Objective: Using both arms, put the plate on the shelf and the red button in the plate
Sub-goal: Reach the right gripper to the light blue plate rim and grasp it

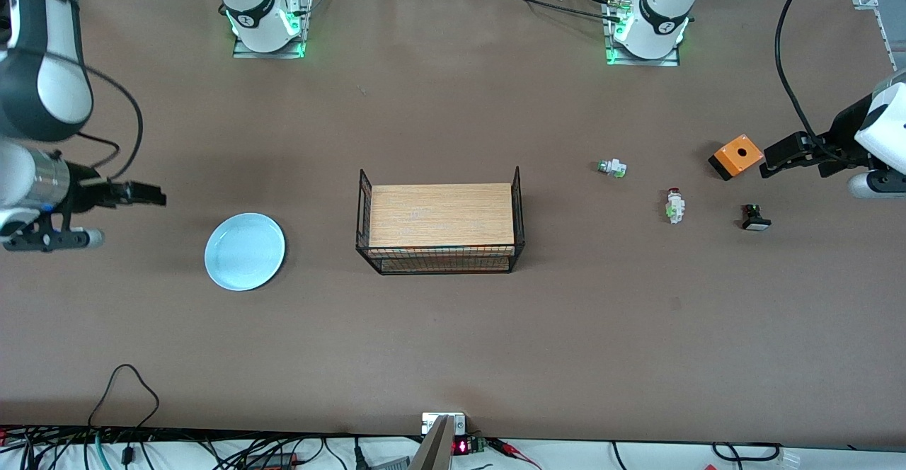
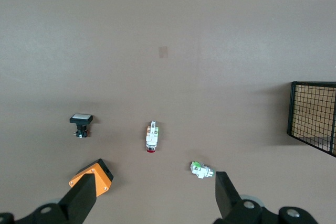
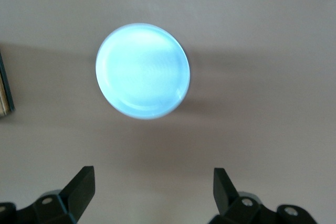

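Front view: plate (image 1: 245,251) on the table, apart from right gripper (image 1: 145,193).

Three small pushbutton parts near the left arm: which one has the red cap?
The red button, the middle one: white body, dark red cap. The white piece nearer the rack has a green/silver tip; the third is black-and-white.

plate: you see the round pale-blue plate (image 1: 245,251) toward the right arm's end.
rack: wooden-topped wire rack (image 1: 440,224) mid-table.
button: red-capped white pushbutton (image 1: 675,205) toward the left arm's end.
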Controlling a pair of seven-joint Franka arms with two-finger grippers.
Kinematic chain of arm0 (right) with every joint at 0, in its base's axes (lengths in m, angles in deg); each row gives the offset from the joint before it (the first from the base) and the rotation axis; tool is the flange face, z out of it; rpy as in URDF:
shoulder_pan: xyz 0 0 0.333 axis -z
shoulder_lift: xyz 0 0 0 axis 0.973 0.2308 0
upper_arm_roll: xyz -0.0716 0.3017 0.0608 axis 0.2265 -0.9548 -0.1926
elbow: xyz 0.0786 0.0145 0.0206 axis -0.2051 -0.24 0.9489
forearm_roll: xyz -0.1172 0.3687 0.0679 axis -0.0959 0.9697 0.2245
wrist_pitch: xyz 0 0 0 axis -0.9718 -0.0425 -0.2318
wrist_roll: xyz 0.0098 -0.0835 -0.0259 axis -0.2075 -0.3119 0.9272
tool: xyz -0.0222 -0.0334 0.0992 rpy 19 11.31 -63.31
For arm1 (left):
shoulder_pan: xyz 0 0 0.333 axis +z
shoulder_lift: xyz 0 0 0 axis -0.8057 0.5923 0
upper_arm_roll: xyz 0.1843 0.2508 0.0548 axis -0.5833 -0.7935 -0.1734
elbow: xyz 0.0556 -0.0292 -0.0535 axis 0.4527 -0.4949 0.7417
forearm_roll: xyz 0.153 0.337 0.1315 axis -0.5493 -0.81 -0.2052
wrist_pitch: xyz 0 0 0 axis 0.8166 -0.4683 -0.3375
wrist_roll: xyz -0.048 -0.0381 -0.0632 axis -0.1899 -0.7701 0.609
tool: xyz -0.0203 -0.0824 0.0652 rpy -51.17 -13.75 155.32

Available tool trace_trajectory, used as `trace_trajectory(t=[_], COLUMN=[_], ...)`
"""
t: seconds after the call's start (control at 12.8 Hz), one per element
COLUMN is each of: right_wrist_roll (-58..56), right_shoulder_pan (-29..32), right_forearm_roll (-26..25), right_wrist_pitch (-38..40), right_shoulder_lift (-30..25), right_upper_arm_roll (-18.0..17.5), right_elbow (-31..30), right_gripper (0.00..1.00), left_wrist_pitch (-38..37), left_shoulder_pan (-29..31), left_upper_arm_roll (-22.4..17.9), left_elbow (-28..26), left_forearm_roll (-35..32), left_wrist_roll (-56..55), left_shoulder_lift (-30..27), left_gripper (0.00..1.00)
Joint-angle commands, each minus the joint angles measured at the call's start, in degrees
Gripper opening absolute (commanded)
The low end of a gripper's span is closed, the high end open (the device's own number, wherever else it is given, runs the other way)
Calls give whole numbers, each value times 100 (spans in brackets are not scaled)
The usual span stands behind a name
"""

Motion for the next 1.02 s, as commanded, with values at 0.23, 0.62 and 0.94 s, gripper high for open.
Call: trace_trajectory(t=[0.23, 0.62, 0.94], right_wrist_roll=[2, 2, -233], right_shoulder_pan=[263, 263, 254], right_forearm_roll=[912, 947, 1219], right_wrist_pitch=[-1064, -1100, -1573], right_shoulder_lift=[1111, 1436, 1849], right_upper_arm_roll=[-35, -52, -78], right_elbow=[200, 200, 200], right_gripper=[100, 100, 100], left_wrist_pitch=[-59, -76, -68], left_shoulder_pan=[2, 20, 11], left_upper_arm_roll=[16, -1, -10], left_elbow=[-62, -62, -62], left_forearm_roll=[-119, -119, -127], left_wrist_roll=[-36, -63, -54], left_shoulder_lift=[-78, -43, -34], left_gripper=[100, 100, 100])
